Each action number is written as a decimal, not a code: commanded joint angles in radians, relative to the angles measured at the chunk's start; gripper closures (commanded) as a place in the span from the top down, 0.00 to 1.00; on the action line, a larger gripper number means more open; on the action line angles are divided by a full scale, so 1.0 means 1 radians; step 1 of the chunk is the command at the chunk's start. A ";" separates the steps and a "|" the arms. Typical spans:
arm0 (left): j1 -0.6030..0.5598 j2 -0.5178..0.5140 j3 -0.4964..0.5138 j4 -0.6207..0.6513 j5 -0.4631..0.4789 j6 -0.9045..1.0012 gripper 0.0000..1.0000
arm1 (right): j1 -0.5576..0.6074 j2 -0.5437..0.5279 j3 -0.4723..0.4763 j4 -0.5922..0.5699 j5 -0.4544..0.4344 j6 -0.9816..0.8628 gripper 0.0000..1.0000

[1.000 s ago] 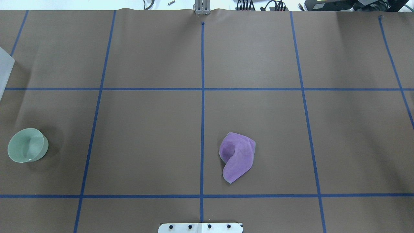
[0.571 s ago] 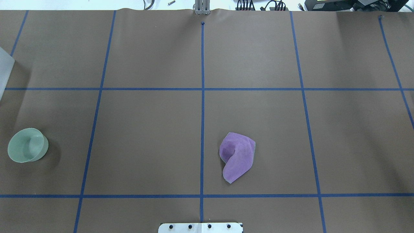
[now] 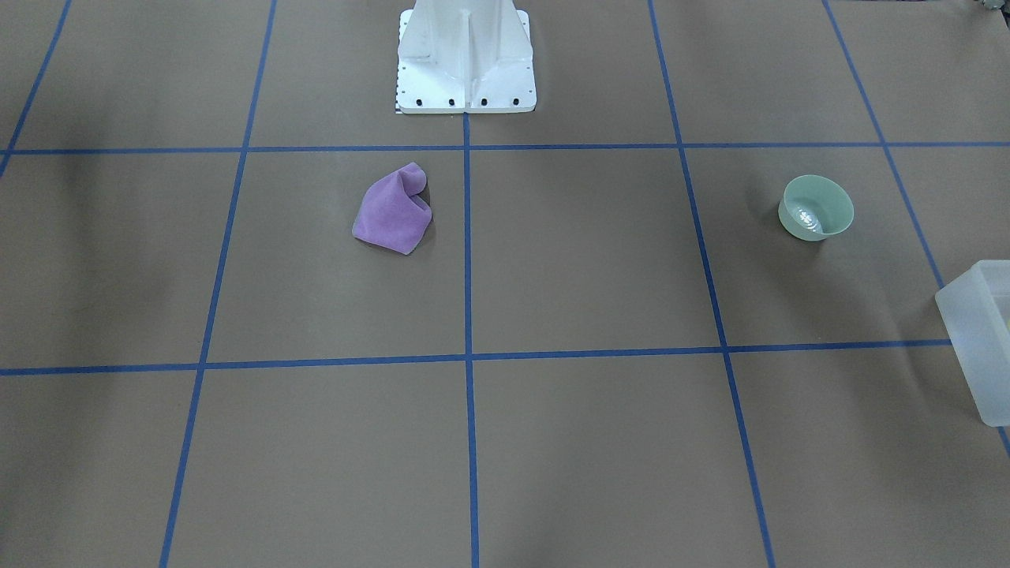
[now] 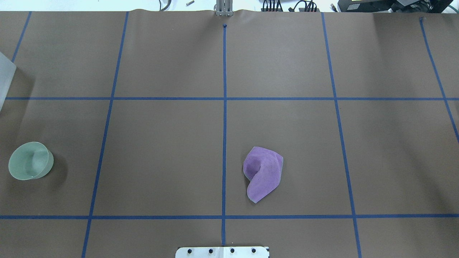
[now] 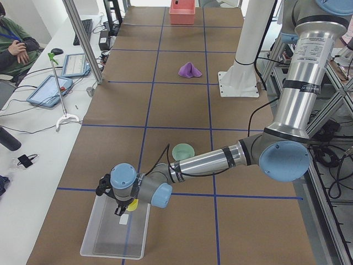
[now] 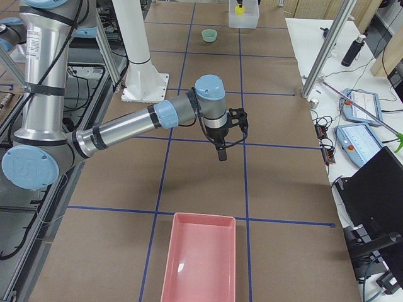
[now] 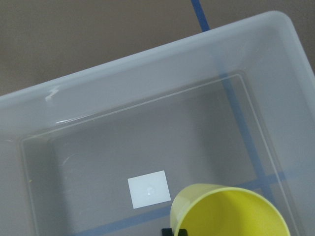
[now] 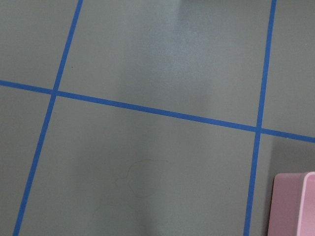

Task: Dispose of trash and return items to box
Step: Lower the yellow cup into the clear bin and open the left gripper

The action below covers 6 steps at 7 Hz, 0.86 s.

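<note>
My left gripper (image 5: 122,208) hangs over the near end of the frosted white box (image 5: 105,243) and is shut on the pale-yellow cup (image 5: 132,205). In the left wrist view the cup (image 7: 229,211) sits at the bottom right, above the box's floor, with the box wall (image 7: 147,64) behind it. My right gripper (image 6: 221,151) hangs over bare table past the middle; I cannot tell if it is open or shut. A green bowl (image 4: 30,160) and a crumpled purple cloth (image 4: 263,173) lie on the table.
A pink bin (image 6: 200,261) stands at the table's right end, its corner in the right wrist view (image 8: 293,204). A white label (image 7: 148,189) lies on the box floor. The box's corner shows in the overhead view (image 4: 5,77). The robot's base plate (image 3: 465,99) is at mid-table.
The bowl and the cloth have not moved. The faint shadow around the bowl at the overhead view's left has shrunk a little.
</note>
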 commanded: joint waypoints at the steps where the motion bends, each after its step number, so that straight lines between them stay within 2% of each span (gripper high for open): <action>1: 0.012 0.000 -0.009 -0.004 0.000 -0.021 0.37 | 0.000 0.000 0.000 0.000 0.000 0.000 1.00; 2: 0.012 0.001 -0.018 -0.009 0.001 -0.016 0.47 | 0.000 0.000 0.000 0.000 -0.002 0.000 1.00; 3: 0.012 0.005 -0.045 -0.018 0.004 -0.010 0.88 | 0.000 0.000 0.000 0.000 0.000 0.001 1.00; 4: 0.007 0.005 -0.105 0.003 0.000 -0.013 0.98 | 0.000 0.000 0.000 -0.001 0.000 0.001 1.00; 5: -0.006 0.006 -0.172 0.066 -0.017 -0.024 0.98 | 0.000 0.000 0.000 -0.001 0.000 0.001 1.00; 6: -0.005 0.032 -0.296 0.180 -0.020 -0.030 0.98 | 0.000 0.000 0.000 0.000 0.000 0.001 1.00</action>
